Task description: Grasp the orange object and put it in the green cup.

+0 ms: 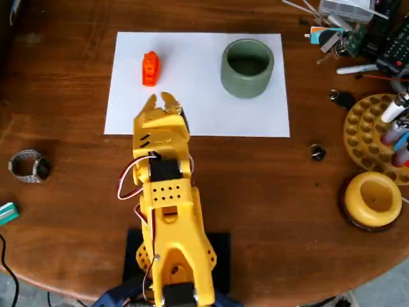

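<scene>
The orange object (149, 68), a small blocky oblong piece, lies on the white sheet (198, 109) near its upper left. The green cup (247, 67) stands upright on the sheet's upper right, dark inside and empty. My yellow gripper (160, 98) sits over the sheet's lower left, a short way below and slightly right of the orange object. Its fingertips are slightly apart and hold nothing.
The round wooden table carries a wristwatch (29, 166) at the left, a yellow bowl-like dish (372, 199) and a yellow holder with pens (380, 134) at the right, and tool clutter (348, 29) at the upper right. A small dark bit (317, 152) lies right of the sheet.
</scene>
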